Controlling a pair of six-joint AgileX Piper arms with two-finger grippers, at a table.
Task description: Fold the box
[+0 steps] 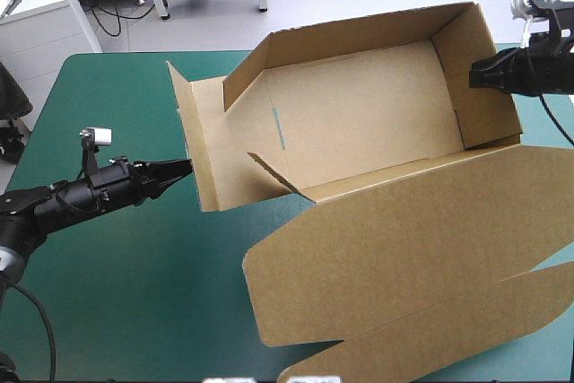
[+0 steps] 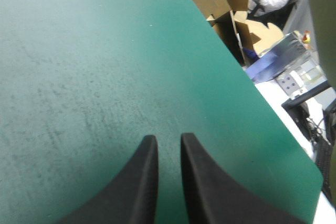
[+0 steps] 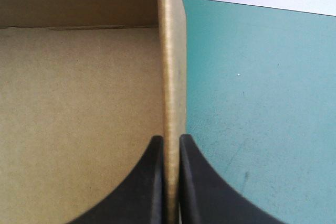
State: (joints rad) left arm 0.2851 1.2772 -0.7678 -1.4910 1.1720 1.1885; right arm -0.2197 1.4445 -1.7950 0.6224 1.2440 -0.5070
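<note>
The brown box (image 1: 359, 114) is held up off the table as an open tray at the centre right, walls up, its lid (image 1: 413, 248) lying flat toward the front. My right gripper (image 1: 475, 73) is at the tray's right wall, shut on the box: the wall's edge (image 3: 172, 66) runs up between its fingers (image 3: 170, 140). My left gripper (image 1: 184, 168) points at the upright left end flap (image 1: 193, 141), its tips at the flap's outer face. Its fingers (image 2: 169, 140) are all but together with nothing between them, over bare cover.
The teal-green cover (image 1: 134, 293) shows left of the box and at the front left. The flat lid reaches over the table's front edge. A small inner flap (image 1: 269, 172) leans inside the tray's near left corner.
</note>
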